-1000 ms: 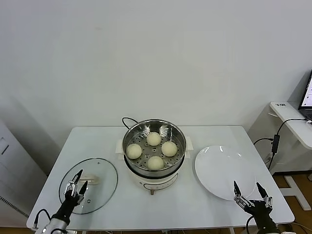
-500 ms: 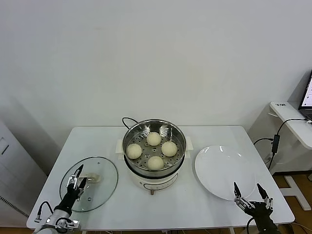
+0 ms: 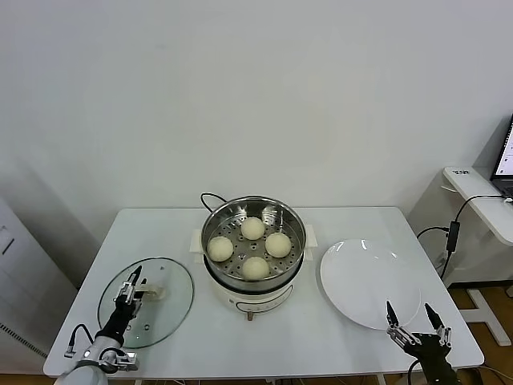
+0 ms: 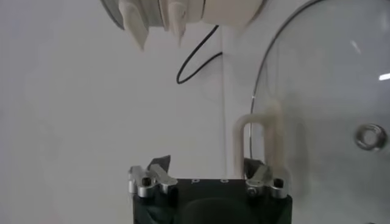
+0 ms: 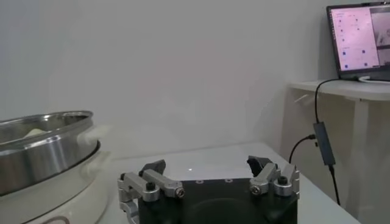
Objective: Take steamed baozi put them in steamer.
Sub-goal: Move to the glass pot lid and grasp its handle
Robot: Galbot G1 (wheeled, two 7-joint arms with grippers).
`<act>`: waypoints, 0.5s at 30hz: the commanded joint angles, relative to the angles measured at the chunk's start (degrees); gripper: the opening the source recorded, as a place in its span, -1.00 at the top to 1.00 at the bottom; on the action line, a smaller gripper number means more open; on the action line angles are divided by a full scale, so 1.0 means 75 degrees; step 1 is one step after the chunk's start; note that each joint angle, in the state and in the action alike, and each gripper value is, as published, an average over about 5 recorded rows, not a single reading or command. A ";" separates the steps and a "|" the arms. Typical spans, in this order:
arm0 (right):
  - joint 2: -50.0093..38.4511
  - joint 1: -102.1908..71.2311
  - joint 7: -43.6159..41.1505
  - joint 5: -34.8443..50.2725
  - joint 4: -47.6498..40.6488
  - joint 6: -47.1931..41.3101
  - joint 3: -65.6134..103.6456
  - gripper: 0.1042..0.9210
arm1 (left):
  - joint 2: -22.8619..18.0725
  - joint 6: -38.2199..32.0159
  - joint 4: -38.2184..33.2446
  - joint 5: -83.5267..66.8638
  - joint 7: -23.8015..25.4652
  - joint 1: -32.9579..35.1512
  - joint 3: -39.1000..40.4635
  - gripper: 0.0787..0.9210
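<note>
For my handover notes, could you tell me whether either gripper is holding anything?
Nothing is held. The left gripper hangs open over the glass lid's handle; the right gripper is open, empty, near the plate.

left gripper (image 3: 131, 283) moved forward over the glass lid (image 3: 168, 281), closer to its handle (image 3: 152, 293), narrowing

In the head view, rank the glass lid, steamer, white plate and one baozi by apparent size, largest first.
1. Steamer and white plate: too alike to rank.
2. Glass lid, slightly smaller, though it lies nearer the camera.
3. Any baozi, by far the smallest.
</note>
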 commanded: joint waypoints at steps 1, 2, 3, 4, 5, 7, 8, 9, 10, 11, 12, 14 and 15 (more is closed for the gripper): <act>0.0009 0.0003 -0.0009 -0.0037 -0.0006 0.0018 -0.0006 -0.76 | 0.0109 0.0131 -0.0066 -0.0668 -0.0131 -0.0086 0.0083 -0.21; 0.0008 0.0010 -0.0009 -0.0044 -0.0001 0.0019 -0.0015 -0.76 | 0.0147 0.0148 -0.0156 -0.0792 -0.0154 -0.0053 0.0099 -0.13; 0.0005 0.0017 -0.0008 -0.0051 0.0007 0.0019 -0.0025 -0.76 | 0.0197 0.0186 -0.0287 -0.0967 -0.0156 -0.0007 0.0123 -0.07; 0.0000 0.0023 -0.0006 -0.0055 0.0016 0.0017 -0.0034 -0.76 | 0.0265 0.0241 -0.0457 -0.1175 -0.0120 0.0051 0.0154 -0.01; -0.0008 0.0030 -0.0003 -0.0059 0.0026 0.0014 -0.0044 -0.76 | 0.0341 0.0300 -0.0627 -0.1372 -0.0069 0.0109 0.0186 0.08; -0.0028 0.0042 0.0005 -0.0062 0.0042 0.0006 -0.0064 -0.76 | 0.0548 0.0407 -0.0973 -0.1786 0.0115 0.0222 0.0228 0.20; -0.0039 0.0050 0.0011 -0.0061 0.0047 0.0001 -0.0075 -0.76 | 0.0668 0.0445 -0.1115 -0.1949 0.0230 0.0264 0.0235 0.28; -0.0048 0.0060 0.0017 -0.0061 0.0052 -0.0002 -0.0086 -0.76 | 0.0795 0.0481 -0.1222 -0.2099 0.0332 0.0293 0.0231 0.34; -0.0055 0.0070 0.0020 -0.0060 0.0056 -0.0006 -0.0095 -0.76 | 0.0954 0.0538 -0.1343 -0.2281 0.0470 0.0316 0.0219 0.41; -0.0062 0.0079 0.0023 -0.0059 0.0060 -0.0011 -0.0107 -0.76 | 0.1110 0.0606 -0.1446 -0.2463 0.0606 0.0326 0.0203 0.49; -0.0067 0.0088 0.0026 -0.0058 0.0066 -0.0015 -0.0119 -0.76 | 0.1272 0.0696 -0.1531 -0.2659 0.0745 0.0326 0.0185 0.55; -0.0075 0.0100 0.0027 -0.0056 0.0076 -0.0029 -0.0144 -0.76 | 0.1663 0.0950 -0.1728 -0.3190 0.1103 0.0299 0.0156 0.69; -0.0079 0.0104 0.0026 -0.0056 0.0079 -0.0037 -0.0157 -0.76 | 0.1877 0.1117 -0.1840 -0.3476 0.1274 0.0284 0.0155 0.76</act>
